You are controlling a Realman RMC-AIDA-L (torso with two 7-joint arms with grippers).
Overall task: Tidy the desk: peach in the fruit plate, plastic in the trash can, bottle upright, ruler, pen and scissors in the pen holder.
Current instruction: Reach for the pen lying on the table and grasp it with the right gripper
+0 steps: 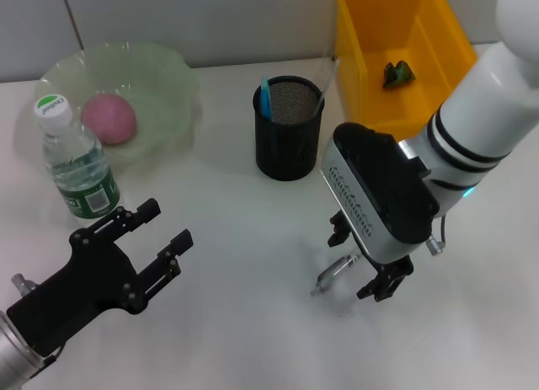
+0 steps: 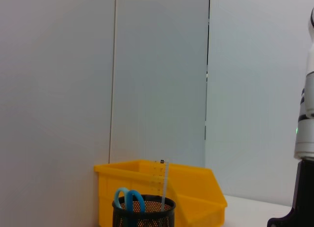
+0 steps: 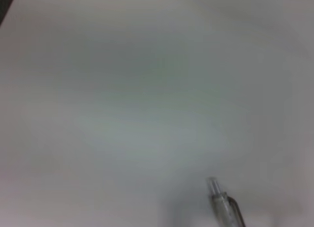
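Lab desk [image 1: 244, 230], bare panel walls [image 2: 157, 75]

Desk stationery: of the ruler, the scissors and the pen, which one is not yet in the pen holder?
The pen: it lies on the desk under the right end effector, while the scissors and ruler already stand in the black mesh pen holder.

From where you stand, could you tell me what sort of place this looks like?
Probably a desk set up for a tidying trial: a plain white table against a bare wall, with a mesh pen holder, a yellow bin and a fruit plate holding a peach.
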